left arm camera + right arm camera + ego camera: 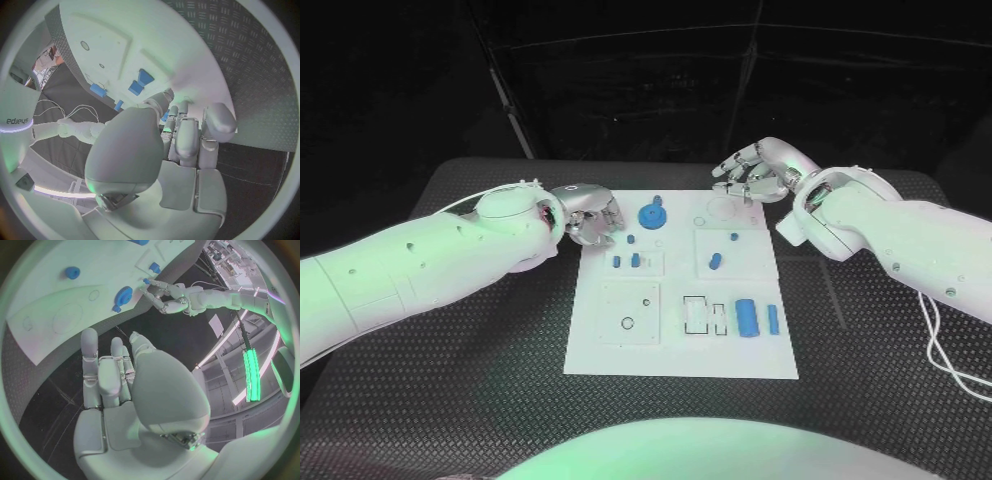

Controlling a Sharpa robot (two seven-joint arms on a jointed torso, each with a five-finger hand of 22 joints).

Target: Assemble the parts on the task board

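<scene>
On the black, diamond-ribbed table, seen from the head view, the task board is lying as a flat white plate printed with thin outlined rectangles and circles. Blue parts are sitting on it: a round gear-like piece near its far edge, two cylinders toward its near right side, and small pegs between them. The left hand is hovering at the board's far left corner, fingers curled downward and grasping nothing that can be seen. The right hand is hanging over the board's far right corner, fingers spread and released. The room behind is lying dark.

In the left wrist view, the left hand is showing smooth silver fingers bent toward the board, near blue pegs; whether it is pinching one cannot be told. The word "sharpa" is reading on the white body.

In the right wrist view, the right hand is holding its fingers straight and apart above the table, just off the board, where the gear piece is lying. The left hand is reaching at the board's edge beyond it.
</scene>
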